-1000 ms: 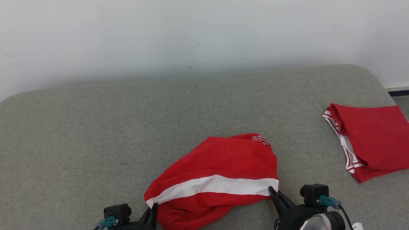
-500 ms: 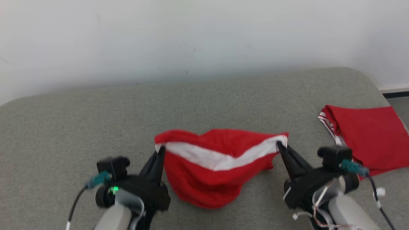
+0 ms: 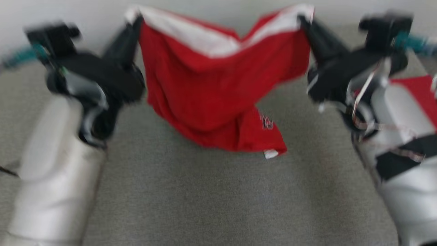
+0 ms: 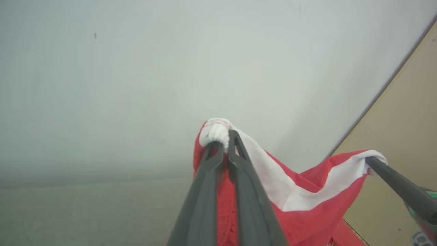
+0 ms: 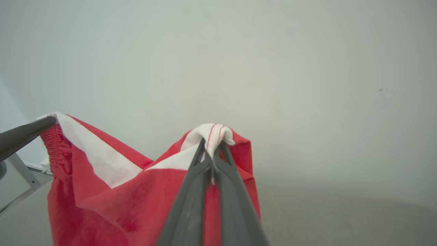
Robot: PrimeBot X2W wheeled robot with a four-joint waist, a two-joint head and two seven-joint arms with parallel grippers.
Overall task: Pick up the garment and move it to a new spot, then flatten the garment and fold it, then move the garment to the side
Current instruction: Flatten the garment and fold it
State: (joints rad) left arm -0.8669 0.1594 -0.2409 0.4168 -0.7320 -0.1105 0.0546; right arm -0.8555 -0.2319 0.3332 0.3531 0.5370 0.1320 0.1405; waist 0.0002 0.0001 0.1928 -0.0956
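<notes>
The garment [image 3: 218, 85] is red with a white band along its top edge, and it hangs in the air between my two grippers. My left gripper [image 3: 136, 21] is shut on the band's left corner, which bunches white at the fingertips in the left wrist view [image 4: 223, 138]. My right gripper [image 3: 302, 18] is shut on the band's right corner [image 5: 213, 141]. The band sags in a V between the two grips. The garment's lower hem [image 3: 269, 150] with a small logo trails low over the grey cushion [image 3: 205, 198].
A second red garment [image 3: 418, 92] lies on the cushion at the right, partly behind my right forearm [image 3: 403, 164]. A pale wall [image 4: 136, 68] rises behind the cushion. My left forearm [image 3: 54, 171] stands at the lower left.
Both grippers have risen with the garment, lifting it off the cushion so that it hangs between them. The right gripper closed on its corner. The head view has shifted.
</notes>
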